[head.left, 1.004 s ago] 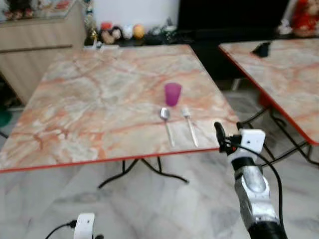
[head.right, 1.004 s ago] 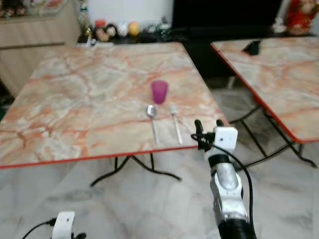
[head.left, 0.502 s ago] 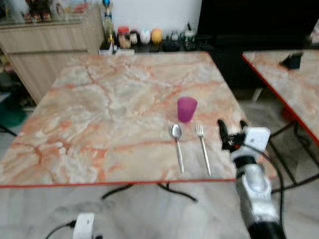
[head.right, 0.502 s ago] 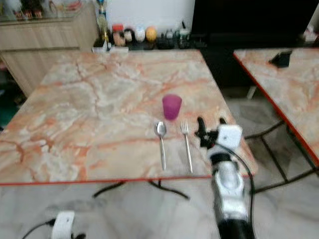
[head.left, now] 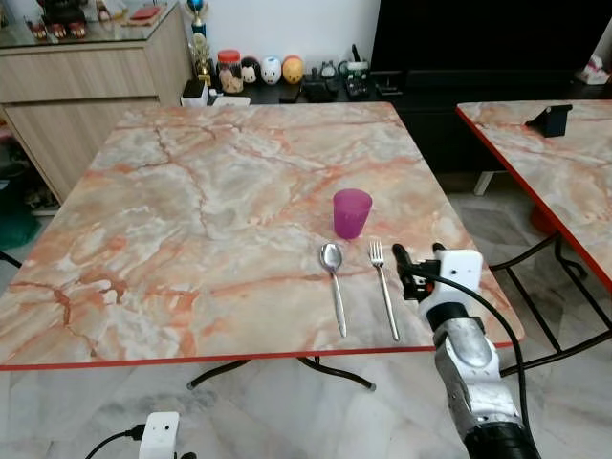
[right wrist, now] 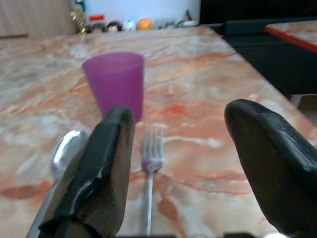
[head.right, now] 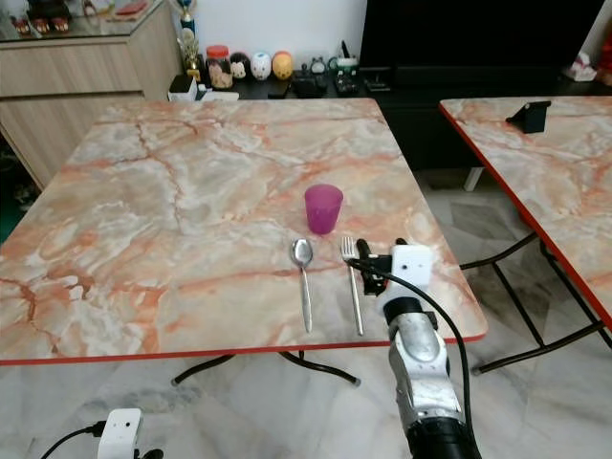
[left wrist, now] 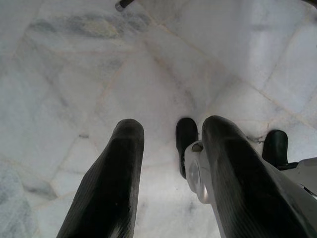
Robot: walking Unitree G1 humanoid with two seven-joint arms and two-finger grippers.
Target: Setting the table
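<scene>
A purple cup [head.left: 351,212] stands upright on the marble table [head.left: 191,210], toward its front right. Just in front of the cup lie a spoon [head.left: 334,285] and a fork [head.left: 384,296], side by side with their handles toward me. My right gripper [head.left: 418,256] hovers open over the table's front right corner, just right of the fork, with nothing between its fingers. In the right wrist view the cup [right wrist: 115,82], the fork [right wrist: 150,173] and the spoon [right wrist: 67,153] lie ahead of the fingers. My left gripper [left wrist: 171,148] hangs open low over the floor.
A second marble table [head.left: 564,163] stands to the right with a black object [head.left: 550,120] on it, and a gap of floor lies between the tables. A wooden sideboard [head.left: 86,86] and a low shelf of figurines [head.left: 268,72] stand behind.
The whole view has shifted as I came nearer to the table. My right gripper, earlier off the front edge, now stands over the tabletop beside the fork, still open.
</scene>
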